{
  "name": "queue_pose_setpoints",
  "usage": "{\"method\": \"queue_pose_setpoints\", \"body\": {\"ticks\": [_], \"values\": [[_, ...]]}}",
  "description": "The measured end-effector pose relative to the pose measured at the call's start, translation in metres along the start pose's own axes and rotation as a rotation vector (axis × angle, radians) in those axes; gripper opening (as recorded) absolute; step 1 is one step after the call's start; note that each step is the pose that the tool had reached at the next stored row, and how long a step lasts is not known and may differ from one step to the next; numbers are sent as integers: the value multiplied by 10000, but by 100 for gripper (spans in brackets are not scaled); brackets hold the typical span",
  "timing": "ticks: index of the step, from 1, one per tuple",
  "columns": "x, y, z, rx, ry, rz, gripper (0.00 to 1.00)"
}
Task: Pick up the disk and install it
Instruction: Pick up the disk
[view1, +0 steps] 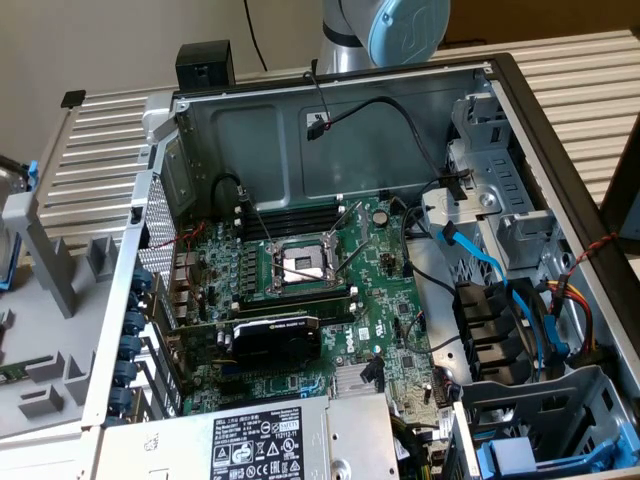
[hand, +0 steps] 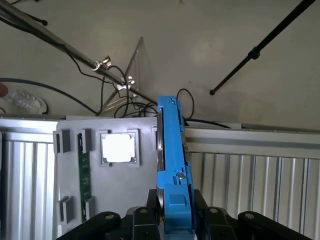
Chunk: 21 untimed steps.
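Observation:
The disk (hand: 172, 160) is seen edge-on in the wrist view. Its bright blue carrier frame faces the camera, with a thin line of grey metal along one side. It stands upright out of my gripper (hand: 175, 217). The black fingers (hand: 149, 212) press on both flat sides of the carrier, so the gripper is shut on the disk. The disk still stands in the grey parts holder (hand: 107, 200). In the exterior view the arm's blue-capped joint (view1: 400, 25) shows behind the open computer case (view1: 330, 130).
The grey holder carries a processor chip (hand: 118, 148) and a green memory stick (hand: 84, 172). Inside the case lie the motherboard (view1: 320, 270), a silver power-supply box (view1: 270, 445), loose cables (view1: 480, 260) and drive bays (view1: 530, 400) at the exterior view's right. A ribbed metal table (hand: 260, 185) surrounds everything.

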<state>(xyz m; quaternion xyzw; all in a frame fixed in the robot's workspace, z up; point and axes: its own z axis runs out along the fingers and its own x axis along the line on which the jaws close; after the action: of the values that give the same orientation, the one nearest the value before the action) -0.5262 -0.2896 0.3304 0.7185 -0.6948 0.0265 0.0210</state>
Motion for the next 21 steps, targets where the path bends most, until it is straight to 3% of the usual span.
{"method": "queue_pose_setpoints", "body": {"ticks": [1, 2, 16, 21], "values": [[1, 2, -12, 23, 0, 2, 37], [6, 3, -99, 107, 3, 7, 37], [17, 9, -250, 357, 12, 24, 37], [21, 8, -352, 483, 16, 33, 37]]}}
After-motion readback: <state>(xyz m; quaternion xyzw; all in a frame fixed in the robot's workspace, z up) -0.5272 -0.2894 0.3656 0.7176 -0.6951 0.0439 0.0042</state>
